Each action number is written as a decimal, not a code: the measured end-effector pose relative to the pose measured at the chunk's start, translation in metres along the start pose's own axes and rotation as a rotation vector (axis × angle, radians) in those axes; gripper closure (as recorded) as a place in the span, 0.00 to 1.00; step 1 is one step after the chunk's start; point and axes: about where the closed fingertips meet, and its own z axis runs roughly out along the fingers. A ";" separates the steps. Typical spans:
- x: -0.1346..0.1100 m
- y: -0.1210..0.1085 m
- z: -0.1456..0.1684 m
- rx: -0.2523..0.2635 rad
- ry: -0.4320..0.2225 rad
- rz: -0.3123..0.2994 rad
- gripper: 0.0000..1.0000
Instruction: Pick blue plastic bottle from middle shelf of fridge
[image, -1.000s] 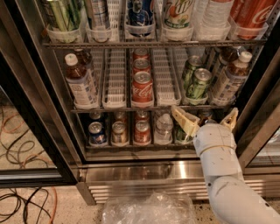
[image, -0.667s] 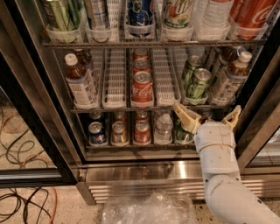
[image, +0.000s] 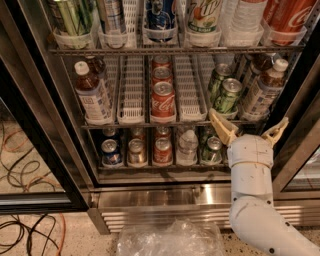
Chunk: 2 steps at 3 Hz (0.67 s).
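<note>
Claw (image: 249, 120) spread at middle shelf (image: 135, 124), floor cables (image: 25, 234)

Cream pincer (image: 249, 118) just below green cans (image: 226, 94)

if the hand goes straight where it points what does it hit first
Probably the blue plastic bottle at the right end of the middle shelf; the open hand sits just below it. Depth is unclear.
</note>
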 end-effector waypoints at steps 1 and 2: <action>0.002 -0.011 0.004 0.032 -0.013 -0.004 0.00; 0.003 -0.034 0.009 0.101 -0.030 -0.018 0.00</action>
